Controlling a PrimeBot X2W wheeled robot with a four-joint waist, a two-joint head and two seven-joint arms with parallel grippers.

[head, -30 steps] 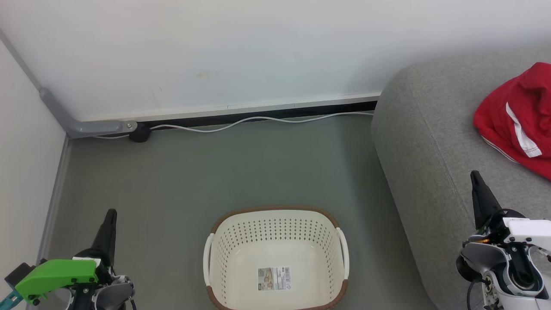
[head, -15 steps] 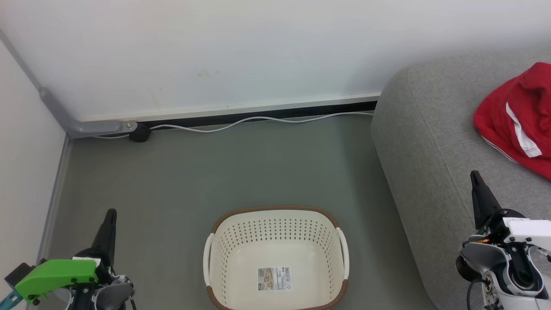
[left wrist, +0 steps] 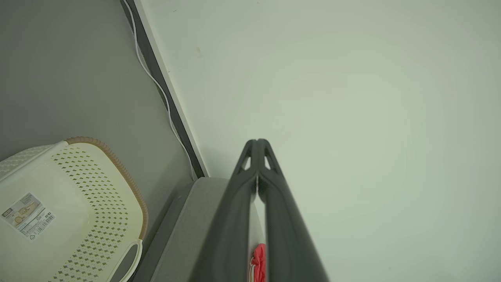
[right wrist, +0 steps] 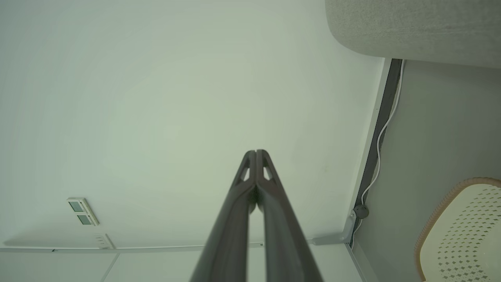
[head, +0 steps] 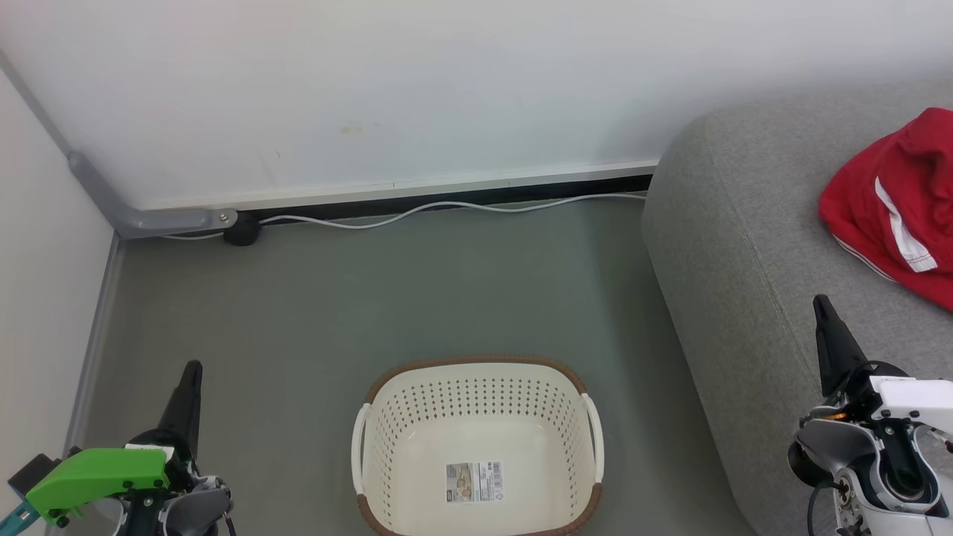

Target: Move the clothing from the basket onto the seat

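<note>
Basket [head: 476, 393] oval, perforated cream plastic, seat [head: 744, 246] rounded grey fabric, clothing [head: 897, 186] crumpled red

White wall [head: 447, 89] meets grey-green floor [head: 372, 298] — white cable [head: 454, 204] along the skirting [head: 521, 190].

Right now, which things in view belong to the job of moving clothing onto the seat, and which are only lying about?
Job:
grey seat
red clothing, lying on it
cream basket, holding no clothing

Lying about:
white cable along the wall
grey pipe
wall switches
</note>
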